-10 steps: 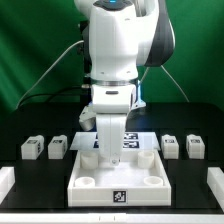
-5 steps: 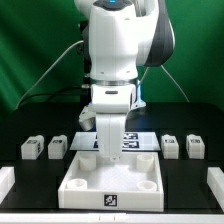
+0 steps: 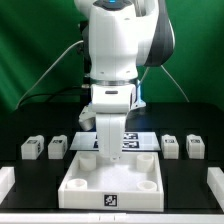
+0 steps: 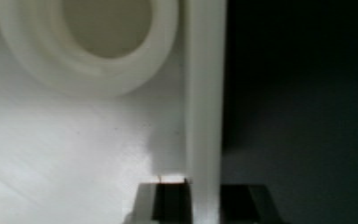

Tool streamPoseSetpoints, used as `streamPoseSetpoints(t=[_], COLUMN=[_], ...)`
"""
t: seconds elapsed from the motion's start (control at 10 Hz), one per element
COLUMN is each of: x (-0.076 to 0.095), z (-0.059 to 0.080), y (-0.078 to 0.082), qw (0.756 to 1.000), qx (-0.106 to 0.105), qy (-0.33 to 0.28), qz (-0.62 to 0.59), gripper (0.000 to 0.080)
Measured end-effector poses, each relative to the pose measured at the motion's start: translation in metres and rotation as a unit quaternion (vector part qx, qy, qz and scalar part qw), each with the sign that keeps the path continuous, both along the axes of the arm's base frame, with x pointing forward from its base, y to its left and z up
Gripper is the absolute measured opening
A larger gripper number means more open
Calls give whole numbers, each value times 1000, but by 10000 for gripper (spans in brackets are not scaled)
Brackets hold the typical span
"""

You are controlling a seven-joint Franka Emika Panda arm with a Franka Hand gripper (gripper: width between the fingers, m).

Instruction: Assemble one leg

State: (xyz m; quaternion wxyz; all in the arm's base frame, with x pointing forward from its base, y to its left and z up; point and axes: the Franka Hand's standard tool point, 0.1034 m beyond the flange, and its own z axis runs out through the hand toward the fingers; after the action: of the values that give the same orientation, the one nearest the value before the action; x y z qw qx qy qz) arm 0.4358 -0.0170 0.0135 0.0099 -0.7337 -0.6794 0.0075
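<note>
- The fingers [image 4: 160, 202] appear in the wrist view only as two dark, blurred stubs, cut off by the picture's edge. One sits on each side of the raised wall of the tray [image 3: 110, 178], and no gap shows between them and it, so they look clenched on that wall.
- In the exterior view the arm [image 3: 115, 60] stands over the tray's far edge. The fingers show below it, reaching down to the tray's far wall.
- The four legs [image 3: 57, 147] sit loose on the bench [image 3: 35, 172], and none is held. Two are to the exterior view's left of the tray and two to its right, all near it but apart from it. Their tags are too small to read.
- The marker board [image 3: 138, 138] lies behind the tray, partly covered by the arm.
- One round socket [image 4: 105, 35] in the tray floor shows in the wrist view, out of focus and partly cut off.
- White pieces [image 3: 5, 180] at the lower corners of the exterior view are cut off, and I cannot tell what they are.
</note>
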Motion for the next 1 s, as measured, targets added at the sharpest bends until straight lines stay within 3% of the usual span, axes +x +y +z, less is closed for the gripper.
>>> streamPoseSetpoints(t=[0.2,0.6,1.0], x=[8,52,59], z=[2,5,0], y=[10,80,82], qw=[1000,999,999], qx=[3,30,29], qy=[-6,-32,-20], qz=[5,17,8], gripper=[58,58,58])
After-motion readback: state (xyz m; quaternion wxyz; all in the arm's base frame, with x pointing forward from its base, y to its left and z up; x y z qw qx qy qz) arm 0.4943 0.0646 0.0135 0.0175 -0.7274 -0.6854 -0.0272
